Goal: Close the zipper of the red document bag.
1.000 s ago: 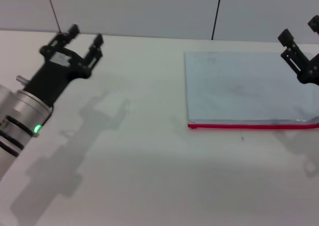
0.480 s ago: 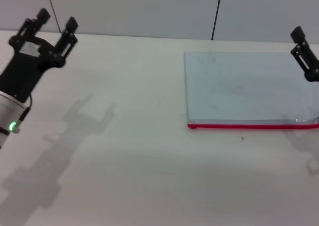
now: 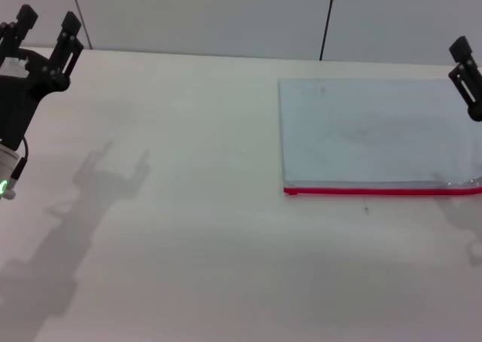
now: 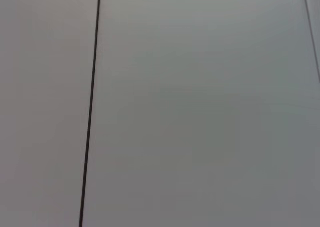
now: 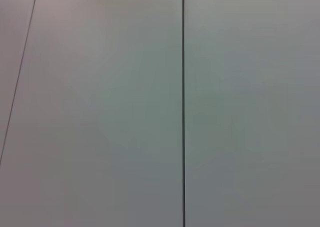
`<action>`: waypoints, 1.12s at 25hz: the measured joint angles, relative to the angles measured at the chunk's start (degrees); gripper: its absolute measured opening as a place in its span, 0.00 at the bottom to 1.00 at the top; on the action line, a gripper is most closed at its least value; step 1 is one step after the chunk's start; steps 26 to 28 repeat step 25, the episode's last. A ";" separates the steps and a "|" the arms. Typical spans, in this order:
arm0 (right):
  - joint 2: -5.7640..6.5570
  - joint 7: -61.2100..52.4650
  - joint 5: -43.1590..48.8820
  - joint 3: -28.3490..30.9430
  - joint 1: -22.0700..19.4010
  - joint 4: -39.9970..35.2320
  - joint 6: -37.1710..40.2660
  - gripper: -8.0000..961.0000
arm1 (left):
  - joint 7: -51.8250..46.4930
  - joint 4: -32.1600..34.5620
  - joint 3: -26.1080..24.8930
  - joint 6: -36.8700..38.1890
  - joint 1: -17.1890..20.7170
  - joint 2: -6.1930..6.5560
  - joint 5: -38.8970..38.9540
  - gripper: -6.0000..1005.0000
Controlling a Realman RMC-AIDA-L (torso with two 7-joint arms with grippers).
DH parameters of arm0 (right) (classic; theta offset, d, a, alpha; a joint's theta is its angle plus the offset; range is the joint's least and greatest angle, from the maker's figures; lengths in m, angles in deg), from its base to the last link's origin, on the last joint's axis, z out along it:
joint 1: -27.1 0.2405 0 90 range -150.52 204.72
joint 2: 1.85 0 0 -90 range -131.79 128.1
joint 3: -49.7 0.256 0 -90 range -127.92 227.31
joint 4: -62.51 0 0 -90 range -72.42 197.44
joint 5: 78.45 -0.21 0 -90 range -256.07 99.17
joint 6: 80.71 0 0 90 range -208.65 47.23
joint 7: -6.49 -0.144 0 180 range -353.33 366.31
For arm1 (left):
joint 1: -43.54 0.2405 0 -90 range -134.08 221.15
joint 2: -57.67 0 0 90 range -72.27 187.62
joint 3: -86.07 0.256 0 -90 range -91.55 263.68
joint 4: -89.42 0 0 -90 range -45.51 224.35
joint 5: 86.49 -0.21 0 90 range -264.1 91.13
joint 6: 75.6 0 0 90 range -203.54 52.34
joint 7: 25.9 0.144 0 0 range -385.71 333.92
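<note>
The red document bag (image 3: 373, 135) lies flat on the white table (image 3: 211, 229), over toward my right side, its long red zipper (image 3: 376, 191) running along the edge nearest me. I can't pick out the slider; near the zipper's right end there is a silvery glint, but it is too small to read.

My left gripper (image 3: 44, 27) is raised at the far left corner of the table, well apart from the bag, its two fingers spread wide with nothing between them. My right gripper (image 3: 468, 77) shows only as a dark finger at the right border, above the bag's far right corner; I can't tell whether it is open or closed. Both wrist cameras look at bare wall panels, so they tell me nothing about the bag.

I judge that neither hand is on the bag, so either the zipping hasn't started or it is already done. From here I cannot tell whether the zipper is shut. If it is open, my next move is to find the slider, bring my right gripper down to pinch it, steady the bag with the left, and draw it along the red edge.
</note>
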 joint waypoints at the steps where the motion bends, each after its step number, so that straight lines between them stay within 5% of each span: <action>1: 0.00 0.00 0.00 -0.01 -0.03 0.01 0.02 0.80 | 0.02 0.01 0.00 0.10 -0.03 -0.02 -0.07 0.67; 28: 0.32 -9.25 0.39 -0.58 0.97 -3.47 0.47 0.80 | 4.35 -0.43 -0.29 4.14 0.11 -0.36 -3.60 0.66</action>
